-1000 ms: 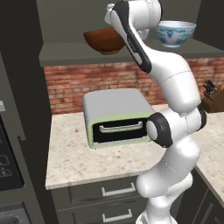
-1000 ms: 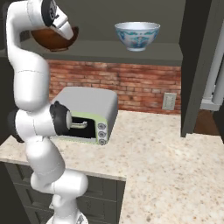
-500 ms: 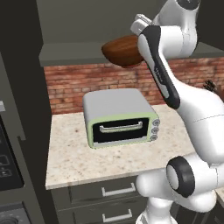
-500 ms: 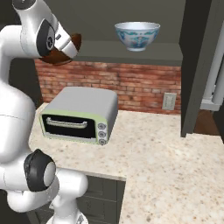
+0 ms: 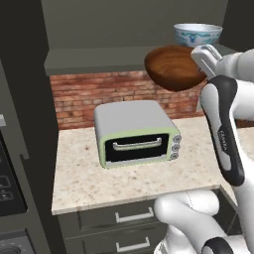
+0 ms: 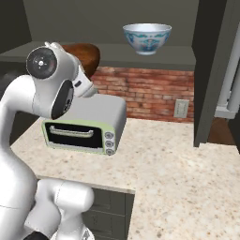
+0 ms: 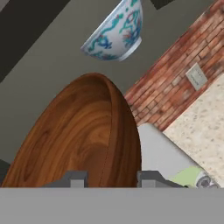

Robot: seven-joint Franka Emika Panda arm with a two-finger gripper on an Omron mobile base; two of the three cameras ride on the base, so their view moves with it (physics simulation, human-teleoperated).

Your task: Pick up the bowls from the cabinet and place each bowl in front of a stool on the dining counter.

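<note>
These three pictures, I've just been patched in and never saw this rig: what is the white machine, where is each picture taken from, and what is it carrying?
The white machine is a jointed robot arm on a driving base in a rendered kitchen. Two pictures come from cameras on that base, behind the arm to its left and right. The third looks along the arm's hand.

Its claw is shut on the rim of a glossy dark-brown wooden bowl, tilted and held in the air in front of the dark grey-green wall cabinet. A white ceramic bowl with blue pattern stands upright on the cabinet's shelf.

Below, on a beige speckled stone counter against a red brick wall, sits a pale green and grey toaster oven. Grey drawers with silver handles run under the counter.
</note>
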